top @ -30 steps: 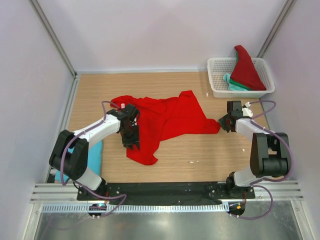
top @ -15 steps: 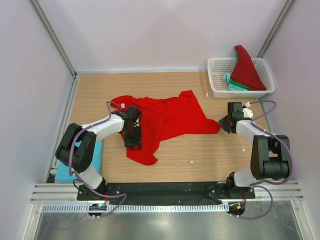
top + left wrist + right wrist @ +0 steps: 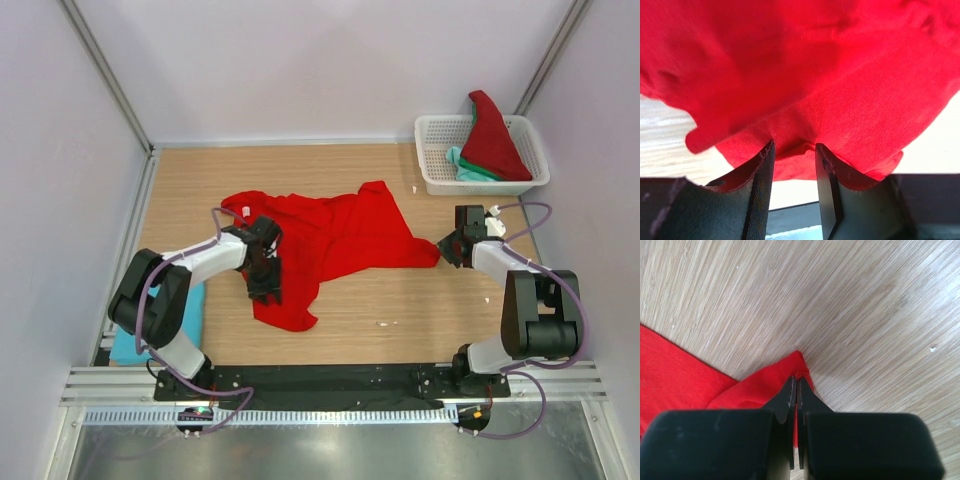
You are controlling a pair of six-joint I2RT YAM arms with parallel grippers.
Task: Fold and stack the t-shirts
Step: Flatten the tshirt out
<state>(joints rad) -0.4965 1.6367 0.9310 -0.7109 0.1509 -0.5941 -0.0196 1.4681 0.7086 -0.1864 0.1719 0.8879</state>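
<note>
Standing at the far right corner of the wooden table, a white lattice basket holds a second red t-shirt, which rises in a peak above the rim. A teal-green t-shirt lies under it. At the left edge of the table a light blue t-shirt lies flat, partly hidden by the left arm. A small white scrap lies on the bare wood near the front.

The red t-shirt is in the middle of the table, spread but not flat, with many wrinkles and a long tongue of cloth towards the front. The left arm lies across its left part and covers it there.

The left gripper is on this front tongue. Its jaws stand apart with a clear gap, and a small fold of cloth lies at the tips. The right gripper is closed tightly on the pointed right corner of the same shirt, low on the wood.
</note>
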